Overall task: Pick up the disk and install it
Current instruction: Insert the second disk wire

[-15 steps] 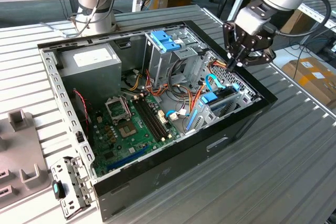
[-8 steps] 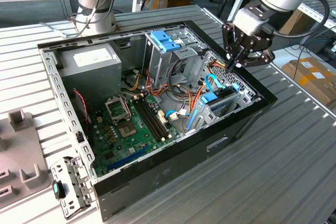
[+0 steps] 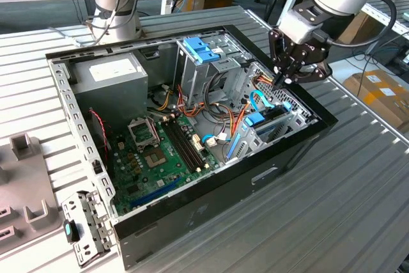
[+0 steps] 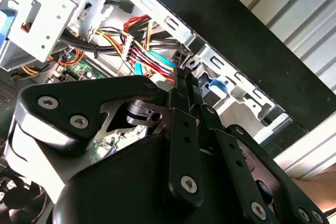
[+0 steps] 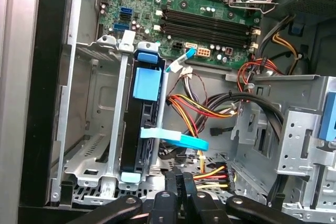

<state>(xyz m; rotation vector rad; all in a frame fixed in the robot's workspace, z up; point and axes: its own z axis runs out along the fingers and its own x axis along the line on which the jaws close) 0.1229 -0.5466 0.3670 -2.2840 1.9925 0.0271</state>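
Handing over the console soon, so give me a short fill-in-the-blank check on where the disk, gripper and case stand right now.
1. The disk sits on edge in the metal bay, framed by a light-____ caddy.
2. The gripper hovers above the open computer case and holds ____.
3. The gripper's fingers are ____.
4. The motherboard's circuit board is ____ in colour.

Missing words: blue; a cable; shut; green
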